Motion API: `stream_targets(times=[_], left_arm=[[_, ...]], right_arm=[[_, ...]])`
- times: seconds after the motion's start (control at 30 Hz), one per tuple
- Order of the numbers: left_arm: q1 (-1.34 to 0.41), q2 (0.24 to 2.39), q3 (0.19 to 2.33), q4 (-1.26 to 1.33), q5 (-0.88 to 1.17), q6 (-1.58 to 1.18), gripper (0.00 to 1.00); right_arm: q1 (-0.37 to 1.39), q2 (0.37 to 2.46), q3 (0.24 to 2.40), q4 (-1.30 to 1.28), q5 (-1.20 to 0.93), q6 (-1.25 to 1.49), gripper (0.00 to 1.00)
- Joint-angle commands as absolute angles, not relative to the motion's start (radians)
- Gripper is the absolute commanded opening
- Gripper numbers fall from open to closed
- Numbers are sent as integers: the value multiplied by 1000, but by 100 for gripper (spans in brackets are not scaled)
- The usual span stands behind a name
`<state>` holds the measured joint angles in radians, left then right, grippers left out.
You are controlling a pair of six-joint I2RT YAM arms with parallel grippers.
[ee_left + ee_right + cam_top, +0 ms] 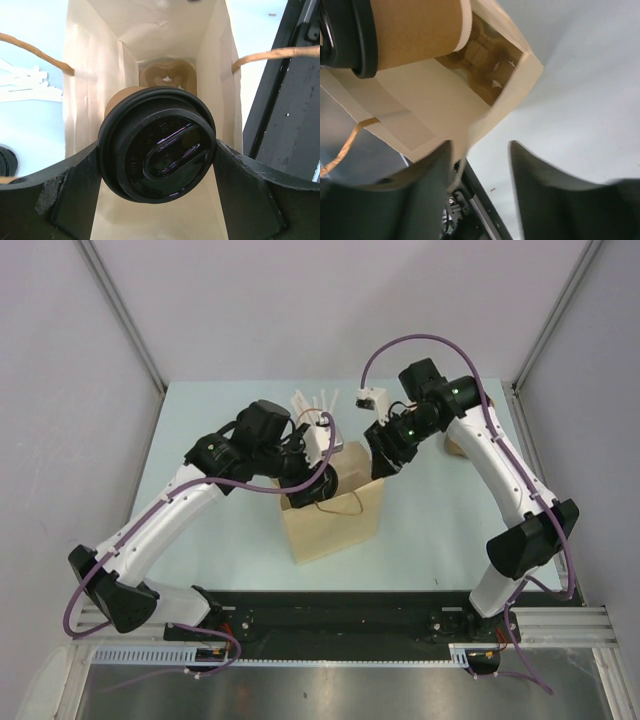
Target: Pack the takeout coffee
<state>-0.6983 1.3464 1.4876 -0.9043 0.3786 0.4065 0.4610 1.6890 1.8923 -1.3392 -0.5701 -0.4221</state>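
The takeout coffee [157, 145], a tan paper cup with a black lid, lies gripped at its lid between my left gripper's [157, 165] fingers. It hangs in the mouth of the open paper bag [330, 515], lid toward the camera. In the right wrist view the cup [415, 30] shows at the upper left, over the bag's opening [445, 110]. My right gripper [482, 160] is open at the bag's right rim, with the paper edge against its left finger [427, 185]. In the top view it [385, 455] sits at the bag's upper right corner.
White stirrers [315, 400] lie behind the bag, also in the left wrist view [22, 82]. A stack of loose black lids [6, 160] sits left of the bag. The bag's twine handles [35, 50] stick out sideways. A tan object [455, 445] lies behind the right arm.
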Motion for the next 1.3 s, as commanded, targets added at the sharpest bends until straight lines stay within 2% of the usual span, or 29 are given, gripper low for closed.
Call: stream_targets(times=[0.0, 0.27, 0.43, 0.7, 0.77, 0.9, 0.93, 1.0, 1.03, 1.27], left_arm=[[-704, 1353, 1470, -899, 420, 457, 21], [-704, 1371, 1425, -885, 419, 476, 21], [-704, 1368, 1405, -859, 416, 471, 21], [-704, 1356, 1382, -859, 423, 480, 21], [-704, 1348, 1367, -858, 426, 480, 21], [-696, 1330, 1348, -851, 417, 463, 20], [-686, 1325, 1347, -853, 417, 460, 20], [-675, 1316, 1339, -853, 417, 459, 20], [-667, 1312, 1336, -848, 408, 459, 20], [-664, 1255, 1304, -790, 341, 480, 20]], right_arm=[[425, 1733, 2037, -1361, -594, -426, 62], [449, 1891, 2278, -1350, -597, -509, 71], [506, 1940, 2293, -1338, -615, -598, 74], [577, 2005, 2313, -1290, -632, -669, 72], [584, 2029, 2327, -1287, -634, -678, 68], [588, 2045, 2332, -1295, -644, -677, 44], [588, 2043, 2330, -1293, -647, -670, 26], [586, 2034, 2330, -1289, -653, -647, 6], [587, 2030, 2330, -1284, -652, -634, 1], [581, 1924, 2274, -1178, -600, -517, 0]])
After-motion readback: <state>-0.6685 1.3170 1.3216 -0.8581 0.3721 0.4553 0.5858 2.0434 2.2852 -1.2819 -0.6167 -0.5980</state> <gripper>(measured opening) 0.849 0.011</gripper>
